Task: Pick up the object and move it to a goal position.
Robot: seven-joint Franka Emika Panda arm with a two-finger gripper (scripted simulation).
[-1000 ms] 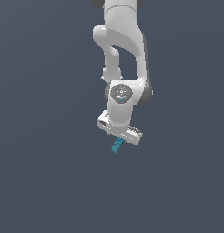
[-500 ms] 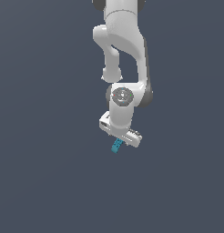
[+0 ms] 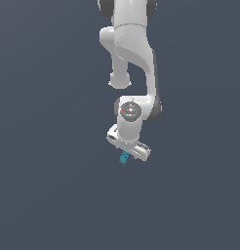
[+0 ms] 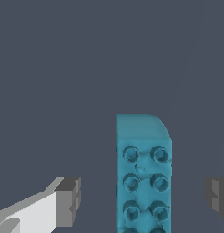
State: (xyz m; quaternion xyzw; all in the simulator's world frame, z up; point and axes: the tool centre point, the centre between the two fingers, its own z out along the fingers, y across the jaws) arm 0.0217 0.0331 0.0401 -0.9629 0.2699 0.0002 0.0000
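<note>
Our wrist view shows the block untouched between parted fingers; outside, the claw hides that gap.

White arm folded downward, gripper tilted, its fingers spread well apart.

Plain dark slate-grey backdrop everywhere, both views. Flat, uniform, featureless. Even diffuse light, only faint tonal gradient. Wall and floor impossible to tell apart; no horizon line or seam.
</note>
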